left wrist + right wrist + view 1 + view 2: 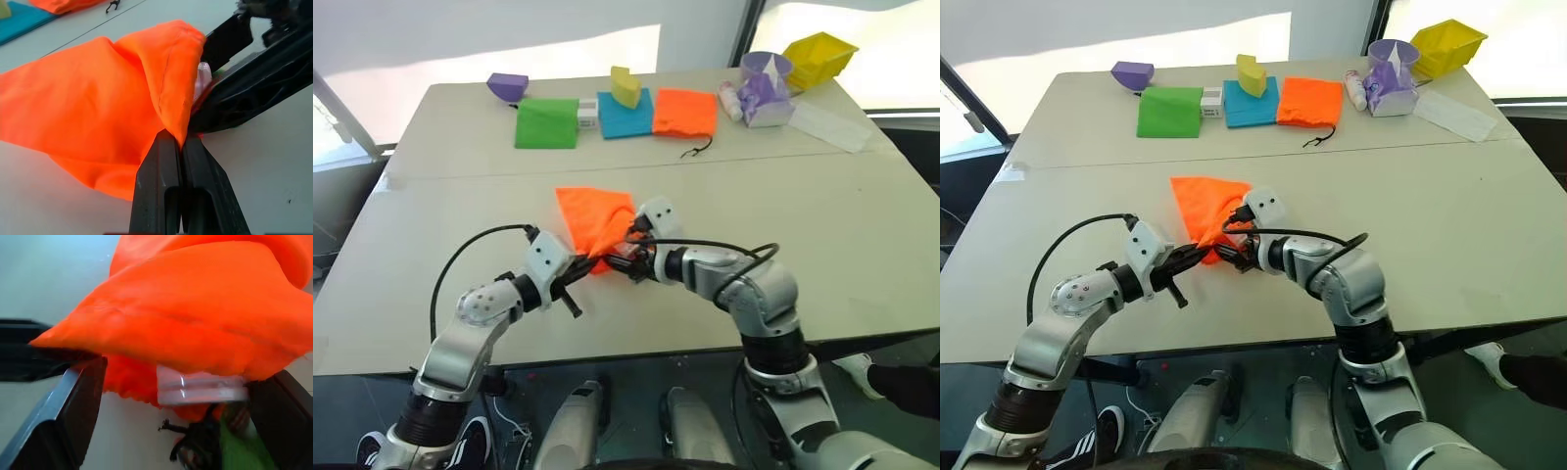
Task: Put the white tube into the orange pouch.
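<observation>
Near the table's (862, 206) front edge, our left gripper (180, 147) pinches the orange pouch's (595, 220) rim; our right gripper (171, 396), angled left, stands spread around the white tube's (203, 387) end protruding from its mouth.

White tube (203, 388) end protruding from crumpled orange pouch (594, 223).

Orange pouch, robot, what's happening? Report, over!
Left gripper shut on orange pouch rim. Right gripper open at its mouth. White tube end sticking out. Nothing blocking.
</observation>
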You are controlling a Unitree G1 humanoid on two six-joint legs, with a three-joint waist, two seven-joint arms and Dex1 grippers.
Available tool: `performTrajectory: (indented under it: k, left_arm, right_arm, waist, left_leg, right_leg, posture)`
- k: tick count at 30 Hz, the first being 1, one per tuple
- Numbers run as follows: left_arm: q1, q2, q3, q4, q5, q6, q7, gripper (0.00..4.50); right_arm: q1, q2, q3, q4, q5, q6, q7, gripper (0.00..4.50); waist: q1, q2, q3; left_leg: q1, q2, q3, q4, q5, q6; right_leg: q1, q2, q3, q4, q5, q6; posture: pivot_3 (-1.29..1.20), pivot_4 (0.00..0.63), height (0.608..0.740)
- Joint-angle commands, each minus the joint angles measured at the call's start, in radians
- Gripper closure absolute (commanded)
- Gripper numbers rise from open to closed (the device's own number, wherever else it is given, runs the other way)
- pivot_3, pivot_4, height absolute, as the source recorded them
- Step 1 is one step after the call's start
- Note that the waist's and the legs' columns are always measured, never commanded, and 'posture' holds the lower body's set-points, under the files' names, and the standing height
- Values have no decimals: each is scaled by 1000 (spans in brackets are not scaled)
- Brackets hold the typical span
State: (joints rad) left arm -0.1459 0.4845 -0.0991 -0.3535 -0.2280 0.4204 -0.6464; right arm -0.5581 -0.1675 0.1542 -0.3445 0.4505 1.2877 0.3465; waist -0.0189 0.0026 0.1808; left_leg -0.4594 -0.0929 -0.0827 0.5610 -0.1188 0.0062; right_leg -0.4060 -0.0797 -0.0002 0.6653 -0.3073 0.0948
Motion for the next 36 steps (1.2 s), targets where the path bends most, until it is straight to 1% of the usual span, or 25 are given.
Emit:
performTrajectory:
  k: [1, 5, 8, 11, 14, 18, 20, 21, 22, 23, 26, 27, 29, 31, 34, 36]
  left_arm:
    - [-6, 8, 22, -6, -5, -19, -3, 4500]
    - [-2, 9, 24, -11, -10, -20, -4, 4500]
    - [3, 13, 28, -14, -12, -20, -6, 4500]
    - [13, 26, 41, -14, -15, -23, -15, 4500]
    - [26, 43, 55, -13, -25, -24, -31, 4500]
    - [28, 57, 72, -1, -27, -28, -40, 4500]
    - [30, 63, 76, 4, -29, -35, -44, 4500]
    - [31, 68, 76, 7, -27, -42, -47, 4500]
    - [34, 70, 81, 8, -32, -46, -53, 4500]
    - [37, 72, 88, 8, -40, -48, -59, 4500]
    - [57, 92, 100, 7, -45, -71, -89, 4500]
    - [65, 98, 106, 9, -50, -76, -100, 4500]
    - [87, 121, 111, 24, -35, -121, -125, 4500]
    - [96, 120, 120, 35, -45, -126, -125, 4500]
    - [100, 122, 121, 41, -42, -134, -121, 4500]
    - [105, 123, 123, 39, -44, -135, -120, 4500]
  right_arm:
    - [-25, -34, 5, -98, 74, 28, 69, 95]
    - [-18, -84, -11, -136, 110, 31, 108, 95]
    - [4, -113, -45, -174, 164, 13, 160, 95]
    - [61, -241, -14, -225, 178, -43, 251, 95]
    - [97, -315, -18, -228, 168, -103, 285, 95]
    - [129, -389, -66, -230, 197, -147, 341, 95]
    - [153, -442, -69, -239, 199, -173, 380, 95]
    - [174, -487, -69, -255, 209, -187, 421, 95]
    - [191, -532, -56, -261, 187, -227, 452, 95]
    - [199, -551, -50, -249, 159, -262, 452, 95]
    - [175, -509, -70, -155, 124, -320, 397, 95]
    - [166, -500, -57, -129, 85, -372, 385, 95]
    - [145, -464, -8, -40, -19, -481, 336, 95]
    - [129, -396, -3, 58, -54, -525, 288, 95]
    - [110, -352, 0, 145, -110, -583, 255, 95]
    - [101, -347, 12, 166, -127, -603, 275, 95]
  waist:
    - [2, 0, 0]
    - [5, 0, 0]
    - [5, 0, 0]
    - [7, 0, 0]
    - [5, -1, 0]
    - [5, -1, 0]
    - [7, -1, 0]
    - [7, -1, 0]
    - [9, -1, 0]
    - [10, -1, 0]
    - [3, -3, 0]
    - [2, -3, 0]
    - [1, -3, 0]
    - [3, -3, 0]
    - [7, -3, 0]
    - [10, -3, 0]
  left_leg:
    - [0, 0, 0, 0, 0, 0]
    - [0, 0, 0, 0, 0, 0]
    - [-1, 0, 0, 1, 0, 0]
    - [-1, 0, 0, 1, 0, 0]
    - [-2, 0, 0, 1, 0, 0]
    - [-2, 1, 0, 1, 0, 0]
    - [-2, 1, 0, 1, 0, 0]
    - [-2, 1, 0, 1, 0, 0]
    - [-2, 1, 0, 1, 0, 0]
    - [-3, 1, 0, 1, 0, 0]
    - [-2, 1, 1, 1, 0, 0]
    - [-2, 1, 1, 1, 0, 0]
    - [-2, 2, 1, 1, 0, 0]
    - [-1, 3, 1, 1, 0, 0]
    - [-2, 3, 1, 1, 0, 0]
    - [-2, 3, 1, 2, 1, 1]
  right_leg:
    - [0, 0, 0, 0, 0, 0]
    - [0, 0, 0, -1, 0, 0]
    - [1, -1, 0, -1, 0, 0]
    - [1, -1, -1, -2, 0, 0]
    - [1, -1, -1, -3, 0, 0]
    - [1, -1, -1, -3, 0, 0]
    - [1, -1, -1, -3, 0, 0]
    - [1, -1, -1, -3, 0, 0]
    - [2, -1, -2, -4, 0, 0]
    - [2, -2, -2, -5, 0, 0]
    - [2, -2, -2, -6, 0, 0]
    - [5, -3, -3, -6, 0, 0]
    - [5, -4, -4, -6, 0, 0]
    - [5, -3, -4, -6, 0, 0]
    - [4, -3, -4, -6, 0, 0]
    - [2, -3, -4, -6, 0, 0]
  posture:
    - [0, 150, 740]
    - [0, 150, 740]
    - [0, 150, 740]
    - [0, 150, 740]
    - [0, 150, 740]
    - [0, 150, 740]
    - [0, 150, 740]
    - [0, 150, 740]
    - [0, 150, 740]
    - [0, 150, 740]
    - [0, 150, 740]
    - [0, 150, 740]
    - [0, 150, 740]
    - [0, 150, 740]
    - [0, 150, 740]
    - [0, 150, 740]
